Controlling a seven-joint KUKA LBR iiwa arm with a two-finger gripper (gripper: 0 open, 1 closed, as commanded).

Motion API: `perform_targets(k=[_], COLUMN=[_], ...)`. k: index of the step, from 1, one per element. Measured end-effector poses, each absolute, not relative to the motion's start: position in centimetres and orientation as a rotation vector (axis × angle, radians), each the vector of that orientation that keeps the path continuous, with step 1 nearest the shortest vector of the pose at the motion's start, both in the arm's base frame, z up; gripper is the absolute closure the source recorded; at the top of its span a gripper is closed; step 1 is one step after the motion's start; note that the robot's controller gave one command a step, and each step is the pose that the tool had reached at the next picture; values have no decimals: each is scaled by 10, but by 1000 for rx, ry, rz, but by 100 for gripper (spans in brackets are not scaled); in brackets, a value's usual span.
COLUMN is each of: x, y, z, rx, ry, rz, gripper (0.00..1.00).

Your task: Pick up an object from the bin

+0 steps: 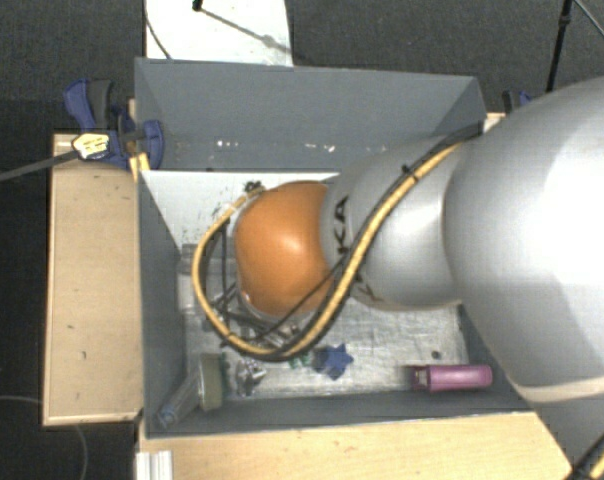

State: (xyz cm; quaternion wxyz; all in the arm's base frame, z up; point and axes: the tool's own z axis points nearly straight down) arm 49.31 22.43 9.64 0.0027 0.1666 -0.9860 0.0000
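Grey sheet metal forms the bin (164, 298), its pale, scuffed floor open towards the near wall. My arm (502, 238) comes in from the right and covers much of the bin's middle and right side. At its wrist sits the rounded orange cover (280, 243), and a yellow-and-black cable (367, 233) runs along the arm and loops under that cover.

My tool (247, 360) hangs below the cover, low over the left part of the floor near the front wall. The cover and cable loop hide most of it, so I cannot tell whether it is spread, pressed together or pinching anything.

The things nearest to it lie along the front of the bin. A flat grey-green piece (208, 382) with a handle-like end rests in the front left corner, just beside the tool. A small crumpled blue piece (332, 360) lies just to the tool's right, with a tiny green bit (300, 362) between the two. A purple cylinder (450, 376) with a darker end lies on its side against the front wall, well apart to the right.
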Motion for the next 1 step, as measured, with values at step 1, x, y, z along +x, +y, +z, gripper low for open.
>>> perform_targets(k=[1], x=[482], y=[250], z=[76], rx=[864], ry=[-3032], rz=[0], gripper=[0])
